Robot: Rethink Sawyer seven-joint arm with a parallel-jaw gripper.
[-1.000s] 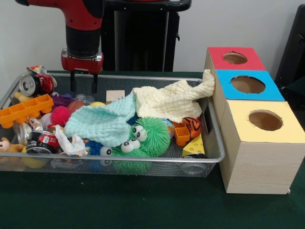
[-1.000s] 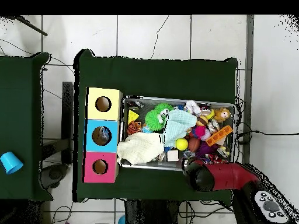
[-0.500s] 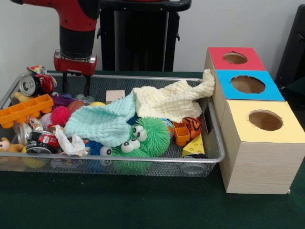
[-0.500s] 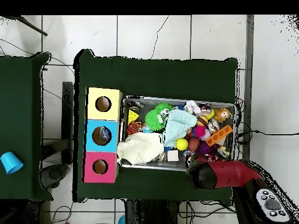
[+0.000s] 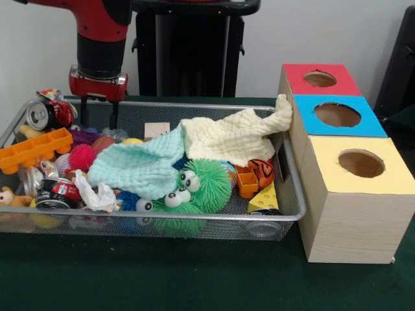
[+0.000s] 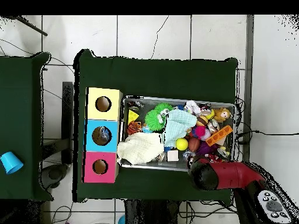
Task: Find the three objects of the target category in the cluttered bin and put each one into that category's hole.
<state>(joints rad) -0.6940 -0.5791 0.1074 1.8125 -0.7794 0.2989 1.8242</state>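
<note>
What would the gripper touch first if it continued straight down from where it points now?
Probably the purple toy at the far left corner of the wire bin, or the bin's far rim. The gripper hangs open, fingers pointing down, just above that corner. Depth is unclear, so it could pass behind the rim.

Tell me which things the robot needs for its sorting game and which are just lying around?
For the job:
- gripper, open, at the wire bin
- the bin's jumble of toys and cloths (which three count, I cannot tell)
- wooden box with red, blue and yellow holes

Just lying about:
- blue cup on the side table
</note>
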